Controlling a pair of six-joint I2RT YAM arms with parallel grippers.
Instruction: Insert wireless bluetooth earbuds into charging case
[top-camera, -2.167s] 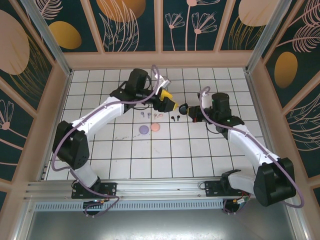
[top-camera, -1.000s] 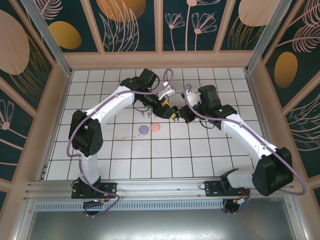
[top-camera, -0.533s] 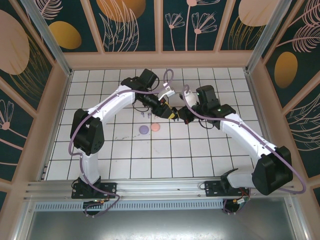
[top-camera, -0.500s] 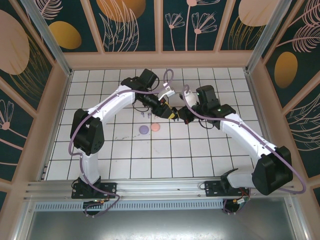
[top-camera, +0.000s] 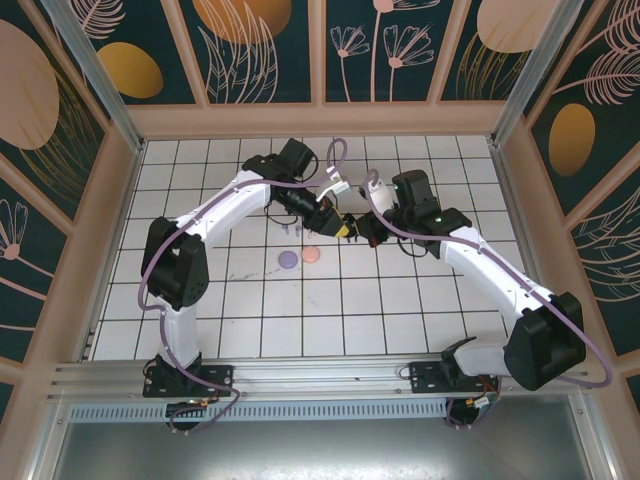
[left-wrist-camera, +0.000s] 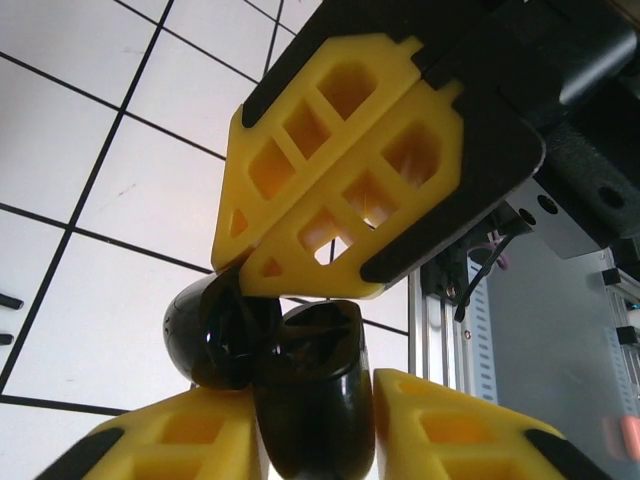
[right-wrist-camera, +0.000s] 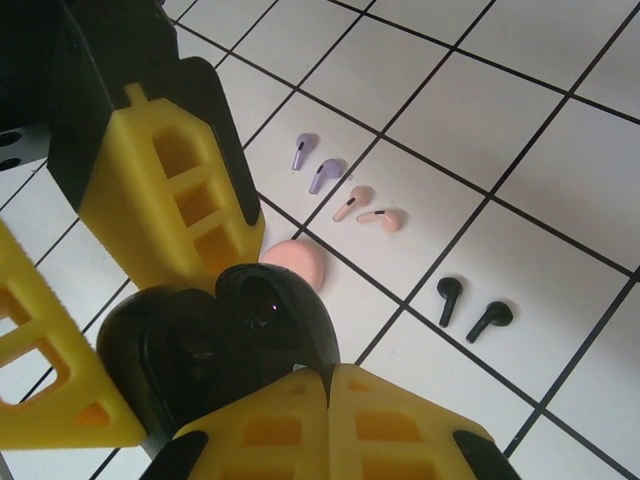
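Observation:
A glossy black charging case (right-wrist-camera: 225, 335) hangs open above the tiles, between both grippers (top-camera: 357, 228). My left gripper (left-wrist-camera: 312, 395) is closing on its body (left-wrist-camera: 315, 400), one yellow finger on each side. The hinged-back lid (left-wrist-camera: 212, 335) sits to the left. My right gripper (right-wrist-camera: 330, 378) is shut, pinching the case's thin rim. On the table lie two black earbuds (right-wrist-camera: 470, 308), two pale pink ones (right-wrist-camera: 365, 210) and two lilac ones (right-wrist-camera: 313, 163). The lilac pair (top-camera: 291, 230) lies left of the grippers.
A pink disc-shaped case (right-wrist-camera: 297, 262) lies beside the black case, and next to it a lilac disc (top-camera: 287, 259). The left gripper's yellow fingers (right-wrist-camera: 170, 190) crowd the right wrist view. White grid tiles stretch free toward the near edge.
The two grippers came together over the middle of the table. The left jaws began to close onto the black case that the right gripper holds. Over the last half second the arms barely moved.

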